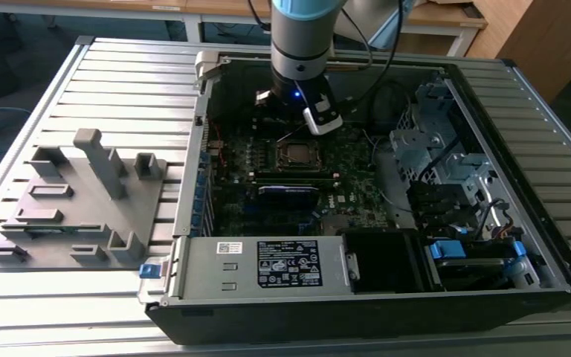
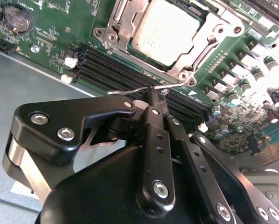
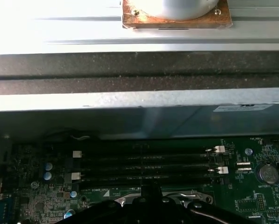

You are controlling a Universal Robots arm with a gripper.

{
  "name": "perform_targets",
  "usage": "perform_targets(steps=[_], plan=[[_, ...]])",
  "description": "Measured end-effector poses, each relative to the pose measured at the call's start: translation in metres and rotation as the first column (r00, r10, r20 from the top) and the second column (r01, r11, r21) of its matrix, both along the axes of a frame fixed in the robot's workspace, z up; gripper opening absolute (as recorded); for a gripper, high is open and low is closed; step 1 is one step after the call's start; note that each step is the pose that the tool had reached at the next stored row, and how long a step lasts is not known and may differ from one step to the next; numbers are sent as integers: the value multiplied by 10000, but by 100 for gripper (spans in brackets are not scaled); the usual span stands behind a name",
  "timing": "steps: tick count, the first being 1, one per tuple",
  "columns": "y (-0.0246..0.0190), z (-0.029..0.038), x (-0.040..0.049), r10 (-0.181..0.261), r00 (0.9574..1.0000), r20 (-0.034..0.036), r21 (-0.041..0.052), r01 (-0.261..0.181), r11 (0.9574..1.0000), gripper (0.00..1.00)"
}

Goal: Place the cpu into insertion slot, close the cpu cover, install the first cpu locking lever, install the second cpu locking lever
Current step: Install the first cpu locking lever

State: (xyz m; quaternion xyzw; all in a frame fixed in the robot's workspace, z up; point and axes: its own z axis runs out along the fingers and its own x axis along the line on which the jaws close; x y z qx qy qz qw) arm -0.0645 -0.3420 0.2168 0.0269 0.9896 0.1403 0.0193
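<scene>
- Gripper (image 2: 151, 97) fingers were narrow, pinching the wire locking lever (image 2: 125, 91).
- cpu (image 2: 165, 30) sat in insertion slot (image 1: 296, 153), under cpu cover (image 2: 112, 28).
- PC case (image 1: 365, 309) lay on slatted metal table (image 1: 117, 74); wooden desk (image 1: 444, 18) behind.

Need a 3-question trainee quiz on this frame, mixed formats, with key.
1. True or false: the cpu sits in the insertion slot.
2. The gripper tip is at: A) coin cell, B) wire locking lever, C) fan.
3. Fill in: in the exterior view, the grey fixture plate lies on the computer case's ____ side.
Key: 1 true; 2 B; 3 the exterior view's left.
</scene>
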Motion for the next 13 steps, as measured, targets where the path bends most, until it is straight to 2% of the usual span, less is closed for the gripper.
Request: perform_targets(steps=[13], plan=[[0,-9,89,-25,10000,-1,-16,25,10000,10]])
